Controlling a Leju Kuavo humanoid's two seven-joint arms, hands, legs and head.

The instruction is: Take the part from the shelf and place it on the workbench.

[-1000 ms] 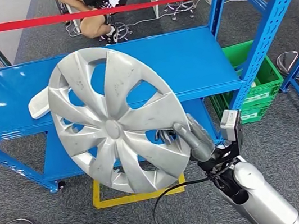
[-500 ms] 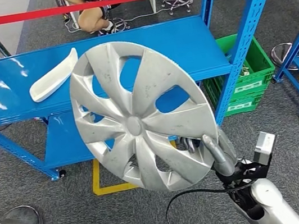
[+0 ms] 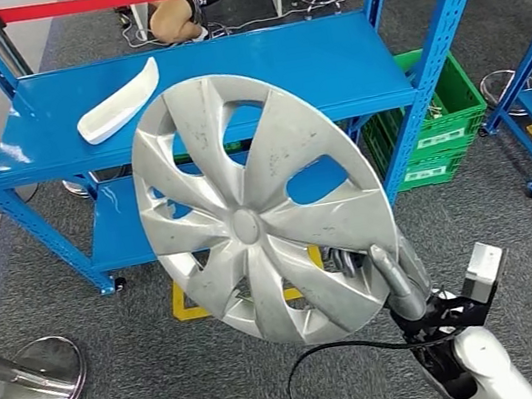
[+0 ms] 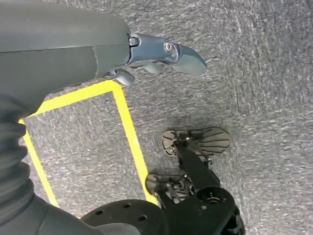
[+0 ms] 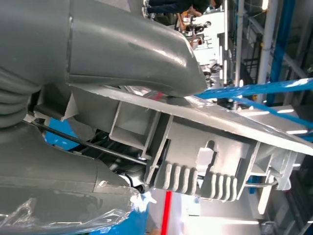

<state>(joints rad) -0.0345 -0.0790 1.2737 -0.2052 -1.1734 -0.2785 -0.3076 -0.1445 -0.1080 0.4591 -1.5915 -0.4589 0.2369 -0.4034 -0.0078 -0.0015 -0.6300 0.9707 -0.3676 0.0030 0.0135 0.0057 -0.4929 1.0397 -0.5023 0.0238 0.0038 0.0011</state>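
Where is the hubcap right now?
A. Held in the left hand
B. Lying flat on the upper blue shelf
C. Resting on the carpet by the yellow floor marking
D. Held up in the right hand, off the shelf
D: the right hand grips the hubcap at its lower rim, holding it in the air in front of the blue shelf, while the left hand holds nothing.

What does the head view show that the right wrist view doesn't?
Head view alone: the hubcap's spoked front face, a white part lying on the blue shelf, a green crate and the yellow floor marking. Right wrist view alone: the hubcap's ribbed back side, close up. Both: the right robot hand gripping the hubcap's rim.
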